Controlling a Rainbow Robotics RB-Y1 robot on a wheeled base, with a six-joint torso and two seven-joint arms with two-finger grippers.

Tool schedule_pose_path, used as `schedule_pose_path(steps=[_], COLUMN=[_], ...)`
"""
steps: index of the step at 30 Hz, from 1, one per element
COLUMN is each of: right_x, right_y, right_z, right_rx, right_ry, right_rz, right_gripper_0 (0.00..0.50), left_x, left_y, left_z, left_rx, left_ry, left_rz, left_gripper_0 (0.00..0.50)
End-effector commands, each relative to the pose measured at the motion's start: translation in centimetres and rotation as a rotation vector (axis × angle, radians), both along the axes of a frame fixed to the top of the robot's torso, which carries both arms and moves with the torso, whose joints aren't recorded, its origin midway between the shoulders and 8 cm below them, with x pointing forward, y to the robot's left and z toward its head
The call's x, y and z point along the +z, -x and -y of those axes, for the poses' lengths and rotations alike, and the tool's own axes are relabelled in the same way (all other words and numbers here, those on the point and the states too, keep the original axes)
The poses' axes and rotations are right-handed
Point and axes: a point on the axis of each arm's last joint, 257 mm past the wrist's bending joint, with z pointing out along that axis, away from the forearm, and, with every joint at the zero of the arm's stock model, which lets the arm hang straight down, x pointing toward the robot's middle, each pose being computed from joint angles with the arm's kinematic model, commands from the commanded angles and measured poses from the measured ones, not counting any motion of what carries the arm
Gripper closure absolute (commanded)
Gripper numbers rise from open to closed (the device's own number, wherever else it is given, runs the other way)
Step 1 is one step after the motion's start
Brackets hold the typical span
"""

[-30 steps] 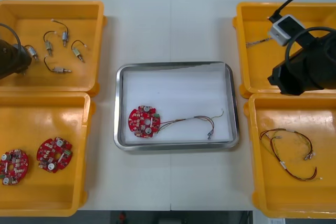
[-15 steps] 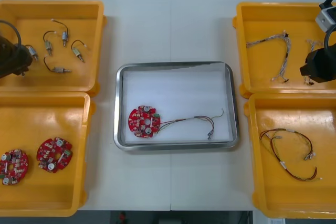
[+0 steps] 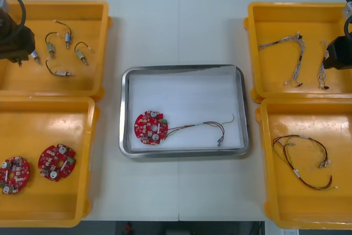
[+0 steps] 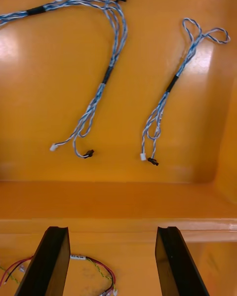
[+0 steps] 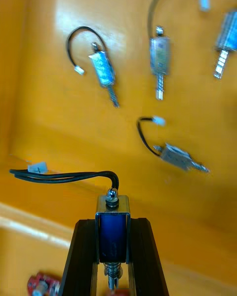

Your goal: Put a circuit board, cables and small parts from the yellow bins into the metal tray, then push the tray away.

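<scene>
My left jaws have lifted, pinching a part [image 5: 113,234] — pick secured; my right jaws, spread, pulled back — cables [image 4: 106,74] just beyond them.

View edges crop a circuit board [image 5: 39,285] and one small metal part [image 5: 228,29].

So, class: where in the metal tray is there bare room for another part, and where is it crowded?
The far half of the tray is bare, from its far rim down to the circuit board and cable. The near strip is crowded: board left, cable trailing right.
</scene>
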Motion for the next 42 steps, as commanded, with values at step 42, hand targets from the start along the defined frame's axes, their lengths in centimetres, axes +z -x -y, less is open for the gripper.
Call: schedule_pose_path(steps=[42], right_x=[-0.8], right_y=[-12.0], right_z=[6.5], right_rx=[-0.312], right_ry=[-0.209], right_rz=[0.168], right_gripper_0=[0.0], left_x=[-6.2], left_y=[3.2], left_z=[33.4], left_rx=[-0.399], left_ry=[0.1], left_rz=[0.042], left_gripper_0=[0.5])
